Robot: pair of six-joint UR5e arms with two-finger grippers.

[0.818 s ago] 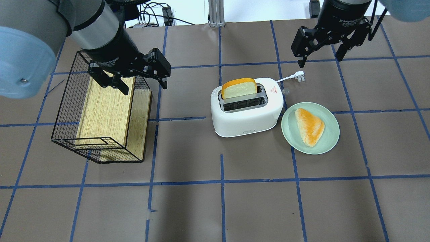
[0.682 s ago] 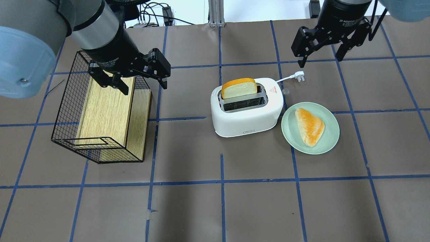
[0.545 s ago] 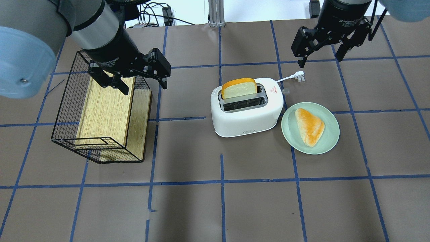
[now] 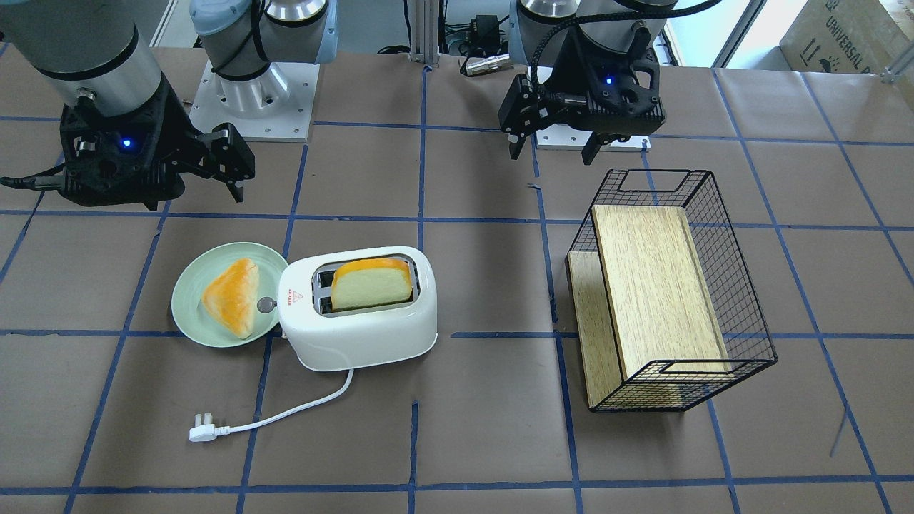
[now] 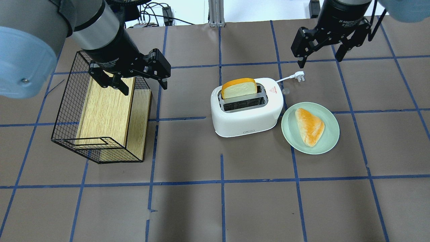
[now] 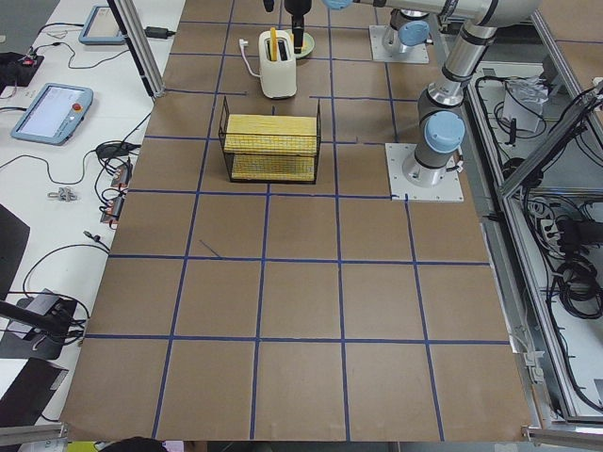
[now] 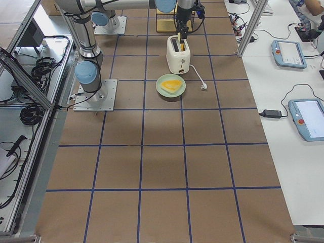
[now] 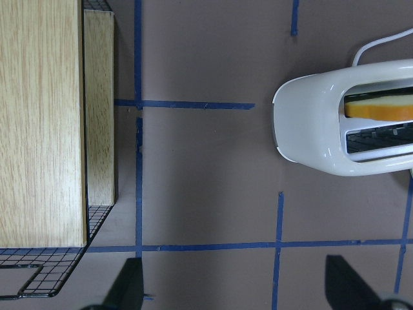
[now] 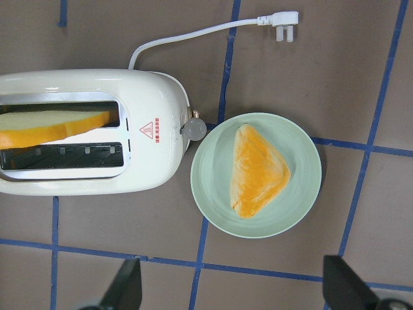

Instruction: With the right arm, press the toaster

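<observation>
Both sets of jaws stand spread and empty: those of the right arm (image 5: 339, 18) hang high, clear of the toaster (image 5: 247, 112); those of the left arm (image 5: 100, 37) hover near the wire basket (image 5: 67, 111). You'll find the toaster upright on the surface (image 5: 215, 208), a bread slice (image 5: 239, 89) in one slot, knob end just beside the green plate (image 5: 327, 141).

Brown paper-covered table w/ blue tape grid (image 5: 188, 208) spreads beneath right gripper (image 5: 319, 60). Silver aluminium post (image 5: 215, 13) stands to gripper's left at table edge. White bench w/ grey tablets (image 7: 298, 167) lies beyond.
</observation>
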